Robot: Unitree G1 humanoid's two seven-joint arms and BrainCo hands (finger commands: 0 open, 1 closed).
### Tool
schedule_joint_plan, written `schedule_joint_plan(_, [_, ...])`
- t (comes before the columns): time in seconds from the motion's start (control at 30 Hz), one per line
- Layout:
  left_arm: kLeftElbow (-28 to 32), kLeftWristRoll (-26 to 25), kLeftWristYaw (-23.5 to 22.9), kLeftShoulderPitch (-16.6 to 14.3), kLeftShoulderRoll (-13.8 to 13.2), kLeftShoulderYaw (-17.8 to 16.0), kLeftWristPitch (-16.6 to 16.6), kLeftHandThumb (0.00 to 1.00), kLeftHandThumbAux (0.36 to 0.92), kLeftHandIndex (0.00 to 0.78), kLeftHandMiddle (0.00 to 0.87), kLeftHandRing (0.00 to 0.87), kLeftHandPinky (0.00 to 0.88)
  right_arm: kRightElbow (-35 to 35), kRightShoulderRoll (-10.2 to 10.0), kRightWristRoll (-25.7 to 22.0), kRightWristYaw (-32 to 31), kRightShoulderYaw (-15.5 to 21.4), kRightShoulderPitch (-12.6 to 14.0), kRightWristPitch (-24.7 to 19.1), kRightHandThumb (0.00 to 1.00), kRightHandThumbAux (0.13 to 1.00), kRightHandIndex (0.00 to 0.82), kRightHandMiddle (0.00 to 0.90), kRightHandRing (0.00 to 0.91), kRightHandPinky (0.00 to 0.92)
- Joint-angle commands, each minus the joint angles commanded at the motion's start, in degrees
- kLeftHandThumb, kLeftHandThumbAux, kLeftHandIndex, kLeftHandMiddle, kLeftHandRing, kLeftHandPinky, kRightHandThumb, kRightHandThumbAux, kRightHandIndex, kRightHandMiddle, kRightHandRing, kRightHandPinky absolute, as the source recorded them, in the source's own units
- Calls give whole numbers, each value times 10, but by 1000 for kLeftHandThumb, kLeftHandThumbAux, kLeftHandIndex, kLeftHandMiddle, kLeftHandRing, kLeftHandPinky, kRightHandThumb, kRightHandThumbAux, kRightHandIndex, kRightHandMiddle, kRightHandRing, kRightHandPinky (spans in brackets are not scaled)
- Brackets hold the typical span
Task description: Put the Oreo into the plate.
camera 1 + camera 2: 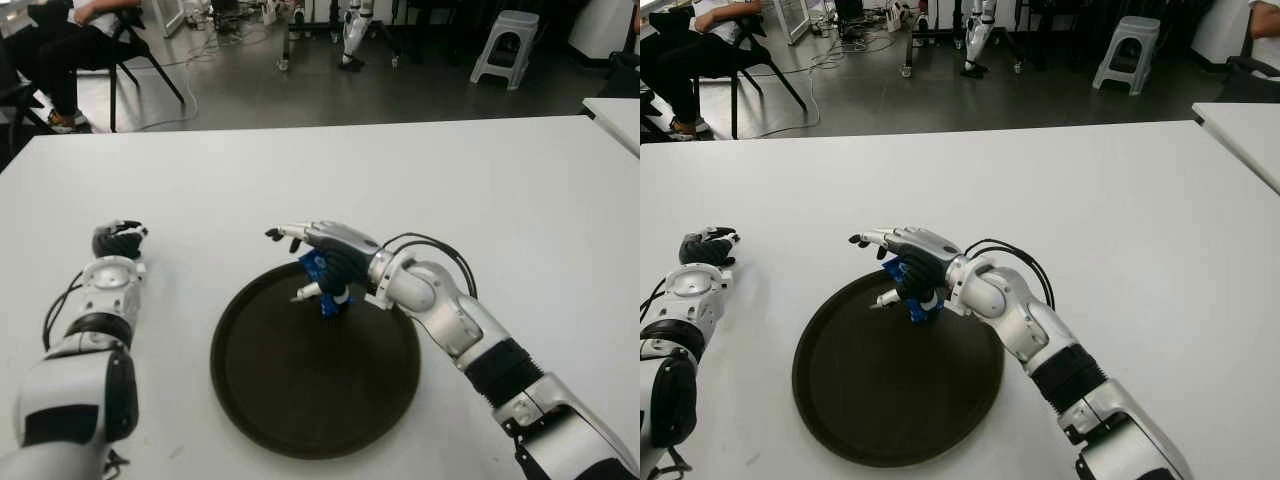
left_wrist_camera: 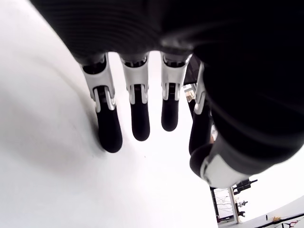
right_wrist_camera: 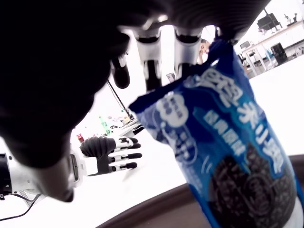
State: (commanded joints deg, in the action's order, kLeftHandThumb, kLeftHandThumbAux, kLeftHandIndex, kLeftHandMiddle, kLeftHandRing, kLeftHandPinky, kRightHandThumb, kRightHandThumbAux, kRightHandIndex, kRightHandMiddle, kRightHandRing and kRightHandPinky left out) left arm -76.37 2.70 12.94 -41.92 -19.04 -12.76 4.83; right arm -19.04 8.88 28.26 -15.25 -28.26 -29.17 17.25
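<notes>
Fingers point(image 3: 152, 71) of right hand point(image 1: 325, 252): open beside blue Oreo packet point(image 3: 228, 147), over dark round plate's point(image 1: 300, 400) far rim. Left hand point(image 1: 118, 240): fingers extended, holding nothing, left of plate.

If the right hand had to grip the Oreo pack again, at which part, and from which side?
Probably the upper end, from above. The Oreo pack stands roughly upright over the far rim of the plate, its top beside the open right hand, its lower end resting on the plate. Its flat faces suit a thumb-and-finger pinch. The left hand shows to the plate's left.
</notes>
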Motion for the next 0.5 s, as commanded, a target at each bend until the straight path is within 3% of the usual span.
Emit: schedule_joint_plan(0.5, [-1,0,2,1,-1,1,0,682,722,399,202,206,235,-8,-4,10,19,2,-2,-1,89,701,59,131,105,67])
